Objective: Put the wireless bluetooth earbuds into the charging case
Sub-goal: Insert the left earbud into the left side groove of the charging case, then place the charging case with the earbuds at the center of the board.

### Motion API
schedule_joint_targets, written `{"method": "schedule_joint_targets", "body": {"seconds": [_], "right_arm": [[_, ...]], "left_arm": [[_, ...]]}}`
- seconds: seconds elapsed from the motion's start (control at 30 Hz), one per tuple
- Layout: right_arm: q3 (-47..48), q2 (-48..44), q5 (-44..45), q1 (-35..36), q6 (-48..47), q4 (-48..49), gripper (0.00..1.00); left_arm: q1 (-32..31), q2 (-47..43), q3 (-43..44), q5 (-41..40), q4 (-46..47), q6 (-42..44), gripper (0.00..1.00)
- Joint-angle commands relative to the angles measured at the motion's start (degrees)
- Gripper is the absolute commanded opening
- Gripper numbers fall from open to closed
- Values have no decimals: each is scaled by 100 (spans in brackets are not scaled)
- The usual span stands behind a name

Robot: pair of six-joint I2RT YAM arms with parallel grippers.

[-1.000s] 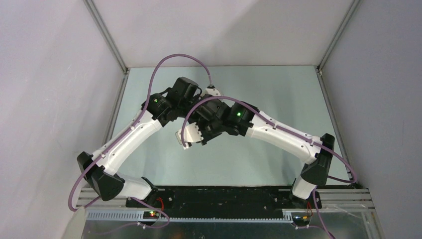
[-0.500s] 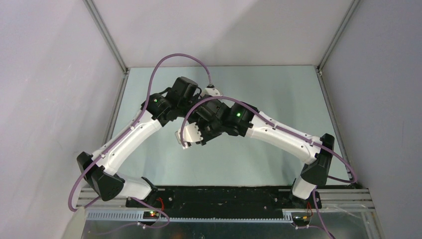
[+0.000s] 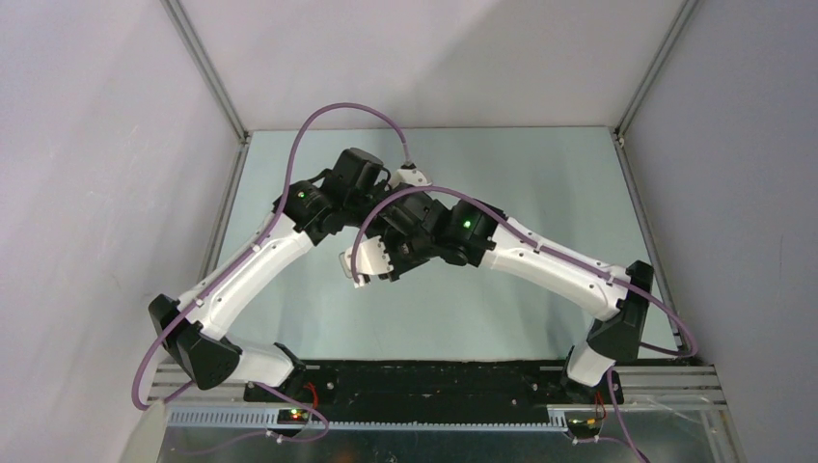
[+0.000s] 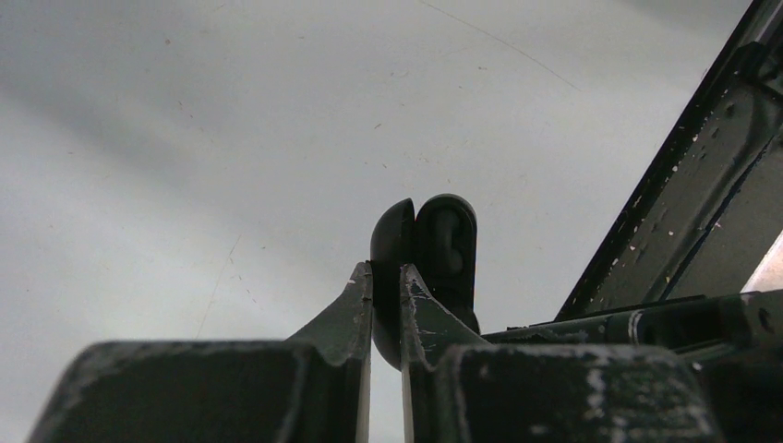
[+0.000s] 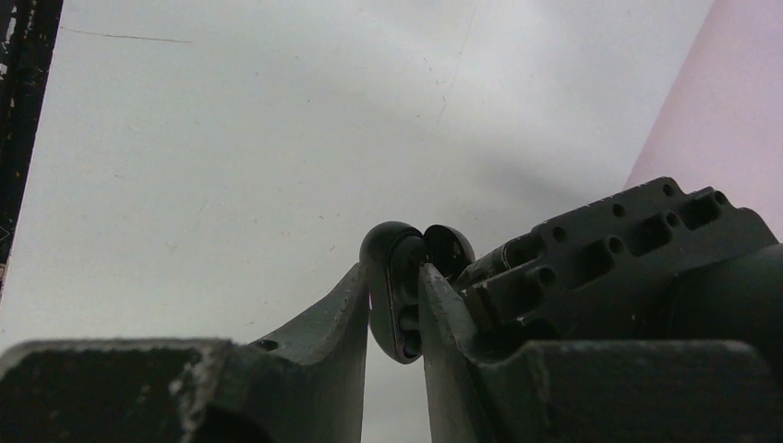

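Charging case [image 4: 434, 242]: hinged open and seen edge-on, with its two black halves parted above the fingertips.
Left gripper [image 4: 384, 269]: jaws were clamped on one half; the other half sat just outside them.
Right gripper [image 5: 393, 272]: jaws flanked one half; whether they pressed it could not be told.
Table [image 4: 185, 138]: pale grey, behind the case.

No text, brand or number made out, nothing legible on the case [image 4: 448, 249], small boards [image 3: 294, 415] perhaps printed, too small to be read.
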Motion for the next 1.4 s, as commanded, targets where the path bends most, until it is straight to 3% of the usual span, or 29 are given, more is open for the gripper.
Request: {"method": "schedule_joint_targets", "body": {"seconds": [0.0, 0.47, 0.7, 0.87, 1.17, 1.37], "right_arm": [[-123, -356, -89, 14, 1, 808, 31], [-77, -389, 23, -57, 1, 956, 27], [-142, -1011, -1401, -327, 307, 918, 33], [-1355, -2300, -2164, -424, 728, 1732, 40], [-2527, -3535, -1667, -795, 2280, 1569, 42], [-3321, -3848, -1854, -1907, 3458, 1488, 42]], "left_arm": [[-61, -166, 6, 214, 247, -18, 0], [-55, -129, 0, 142, 247, 41, 0], [-60, -112, 73, -75, 242, 78, 0], [-59, -94, 59, -141, 244, 84, 0], [-60, 91, -229, 118, 250, 390, 0], [-57, 557, -608, 1069, 414, 714, 0]]}}
